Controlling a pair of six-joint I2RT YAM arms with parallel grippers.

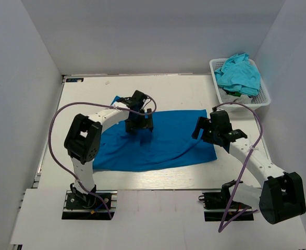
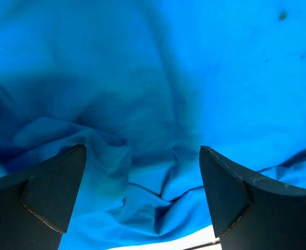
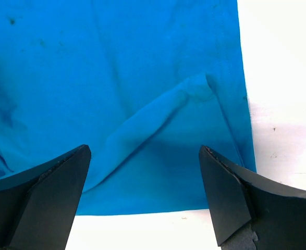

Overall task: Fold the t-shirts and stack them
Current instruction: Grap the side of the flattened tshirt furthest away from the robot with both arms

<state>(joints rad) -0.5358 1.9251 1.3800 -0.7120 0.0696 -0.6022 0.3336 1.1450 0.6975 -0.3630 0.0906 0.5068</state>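
- Plainly, the royal blue t-shirt [image 1: 163,143] lay spread on the table [image 1: 184,94]; soft, light, limp cloth; its hem and corners looked best to pinch.
- The turquoise t-shirts [image 1: 239,73] sat heaped in the basket [image 1: 265,99].
- The left gripper [image 2: 142,156] hung over rumpled folds, jaws wide, empty; the right gripper [image 3: 142,156] faced the hem, likewise released.

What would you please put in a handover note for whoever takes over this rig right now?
Left gripper: open, holding nothing, over a rumpled part of the blue t-shirt.
Right gripper: open, holding nothing, over that shirt's right edge.
Teal t-shirts: heaped in the white basket at the far right corner.
Done: blue shirt laid out on the table; no stack.
Left: fold it, then fold and stack the rest.
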